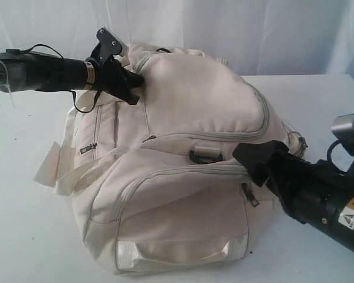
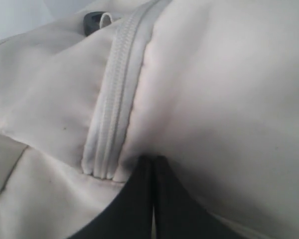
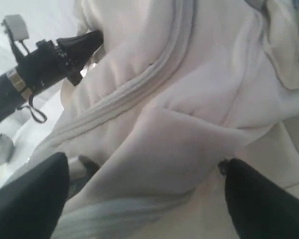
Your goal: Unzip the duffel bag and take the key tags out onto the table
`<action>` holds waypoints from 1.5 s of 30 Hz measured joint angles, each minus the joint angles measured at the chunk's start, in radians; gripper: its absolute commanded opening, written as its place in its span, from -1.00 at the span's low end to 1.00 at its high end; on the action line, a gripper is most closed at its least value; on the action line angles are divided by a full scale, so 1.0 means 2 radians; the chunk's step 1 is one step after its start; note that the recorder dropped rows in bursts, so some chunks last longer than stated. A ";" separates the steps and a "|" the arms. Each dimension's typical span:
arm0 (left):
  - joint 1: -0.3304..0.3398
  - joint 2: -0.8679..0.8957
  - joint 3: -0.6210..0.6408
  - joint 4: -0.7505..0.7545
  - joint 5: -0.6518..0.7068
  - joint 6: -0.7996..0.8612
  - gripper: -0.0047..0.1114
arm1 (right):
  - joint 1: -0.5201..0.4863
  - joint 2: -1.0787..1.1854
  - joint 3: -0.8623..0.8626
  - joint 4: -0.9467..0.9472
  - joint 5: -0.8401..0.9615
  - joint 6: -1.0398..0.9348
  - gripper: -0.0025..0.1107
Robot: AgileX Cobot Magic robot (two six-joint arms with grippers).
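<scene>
Left gripper (image 1: 131,82): closed, pinching a fold of the duffel bag (image 1: 194,112) beside a zip (image 2: 112,109), at the bag's end towards the table's (image 1: 23,236) far left corner. This is judged an anchoring hold, to tension the cloth for unzipping.

Right gripper (image 1: 253,165): jaws spread wide and holding nothing, set against the bag's side facing the table's right edge, just above a metal zip pull (image 1: 249,194). It is probably lining up on a fold of cloth above that pull.

All visible zips are closed. The key tags are not seen and are presumably inside; which pocket cannot be told. Whether the right fingertips touch the cloth is unclear.
</scene>
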 measured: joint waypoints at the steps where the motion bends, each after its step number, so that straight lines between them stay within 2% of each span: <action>1: 0.000 0.000 0.000 0.000 -0.005 -0.002 -0.92 | 0.000 0.013 0.000 0.002 -0.011 0.022 0.28; 4: 0.000 0.000 0.000 0.000 -0.018 -0.011 -0.92 | 0.000 0.049 0.000 0.007 -0.041 0.079 -0.01; 9: 0.008 0.000 0.000 0.000 -0.040 -0.031 -0.92 | 0.000 0.097 -0.009 0.009 -0.085 0.136 -0.86; 10: 0.012 0.000 0.000 0.000 -0.044 -0.037 -0.92 | 0.000 0.103 -0.012 0.009 -0.086 0.137 -0.95; 16: 0.061 0.000 0.000 0.000 -0.115 -0.090 -0.92 | -0.002 0.113 -0.016 0.028 -0.092 0.059 -0.96; 20: 0.117 -0.001 0.000 0.000 -0.203 -0.139 -0.92 | -0.023 0.097 -0.016 0.064 -0.098 -0.018 -0.96; 24: 0.164 -0.015 0.008 0.000 -0.221 -0.172 -0.92 | -0.054 0.084 -0.021 0.096 -0.097 -0.071 -0.96; 26: 0.173 -0.021 0.009 0.000 -0.222 -0.165 -0.92 | -0.062 0.080 -0.025 0.098 -0.084 -0.083 -0.96; 28: 0.174 -0.023 0.009 0.000 -0.224 -0.156 -0.89 | -0.064 0.078 -0.030 0.101 -0.074 -0.112 -0.96; 30: 0.170 -0.024 0.009 0.000 -0.227 -0.144 -0.74 | -0.065 0.077 -0.035 0.108 -0.068 -0.165 -0.96; 35: 0.155 -0.024 0.009 0.002 -0.228 -0.076 -0.04 | -0.085 0.076 -0.044 0.148 -0.052 -0.237 -0.96; 38: 0.142 -0.024 0.010 0.004 -0.176 -0.045 0.35 | -0.092 0.075 -0.046 0.159 -0.048 -0.246 -0.96; 40: 0.130 -0.024 0.010 0.004 -0.114 -0.037 0.45 | -0.093 0.075 -0.048 0.158 -0.046 -0.248 -0.96; 42: 0.117 -0.024 0.010 0.004 -0.057 -0.034 0.45 | -0.094 0.075 -0.048 0.157 -0.046 -0.251 -0.96; 45: 0.102 -0.024 0.009 0.004 -0.015 -0.029 0.43 | -0.094 0.074 -0.048 0.157 -0.045 -0.251 -0.96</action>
